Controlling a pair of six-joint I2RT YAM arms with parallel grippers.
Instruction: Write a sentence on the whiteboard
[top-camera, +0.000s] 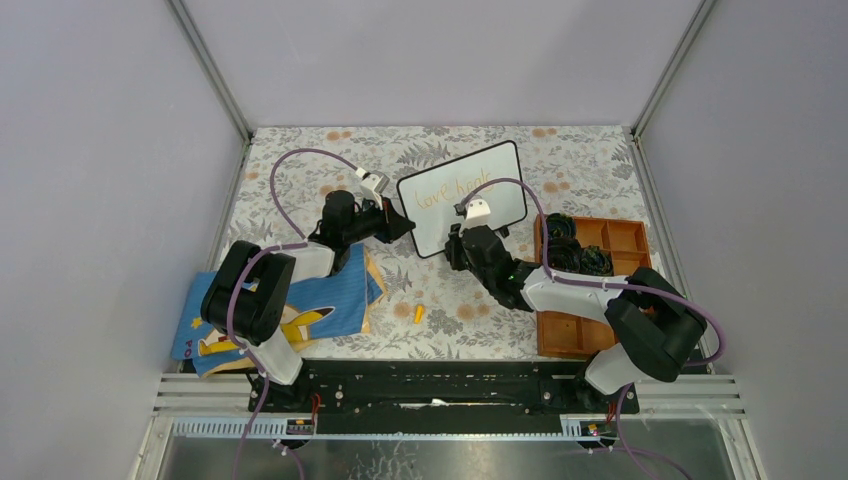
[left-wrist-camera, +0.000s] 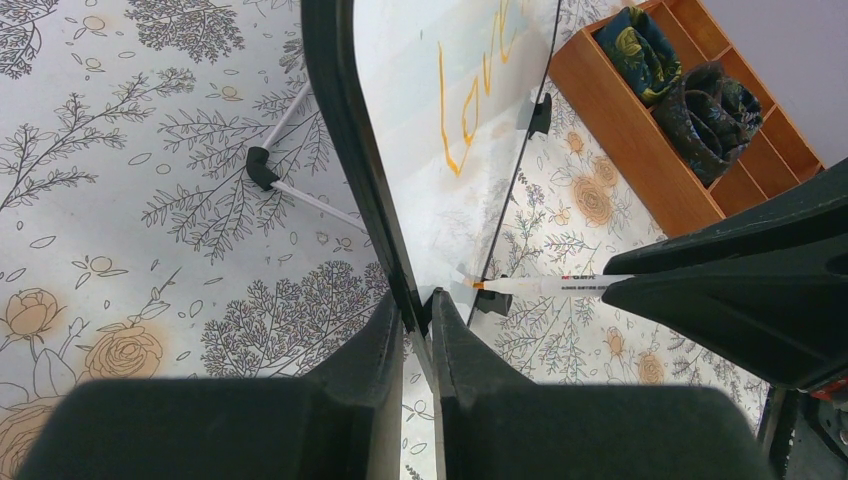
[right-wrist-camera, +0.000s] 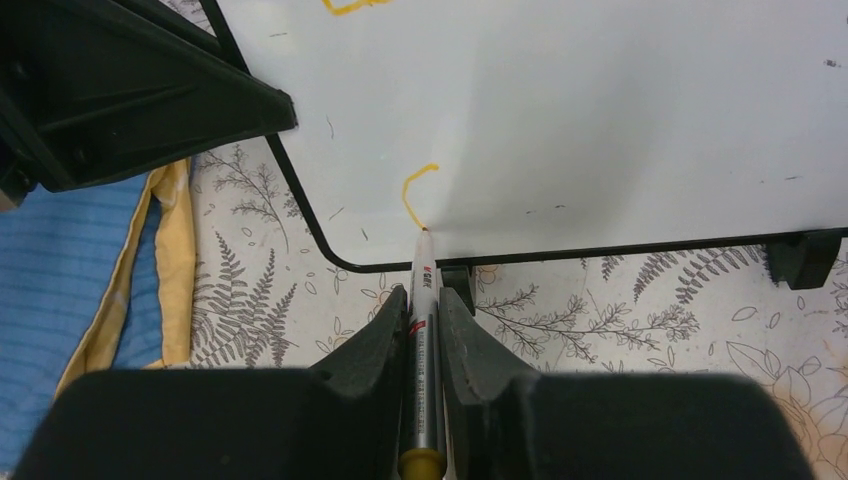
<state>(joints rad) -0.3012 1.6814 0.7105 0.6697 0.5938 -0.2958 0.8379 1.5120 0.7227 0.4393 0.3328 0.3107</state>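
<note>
Slip risk: left gripper (left-wrist-camera: 420, 318) pinches only the whiteboard (left-wrist-camera: 415, 110) frame edge, so marker (right-wrist-camera: 424, 375) pressure could tilt it. Pen sits clamped in right gripper (right-wrist-camera: 424, 305); a twist would skew the sentence (right-wrist-camera: 405, 190).

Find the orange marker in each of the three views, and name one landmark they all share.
Top external: not distinguishable, hidden under the right gripper at the board's lower edge.
Left wrist: the marker lies level at lower centre-right, tip towards the board's corner.
Right wrist: bottom centre, clamped upright, tip on the board.
Shared landmark: the whiteboard.
</note>
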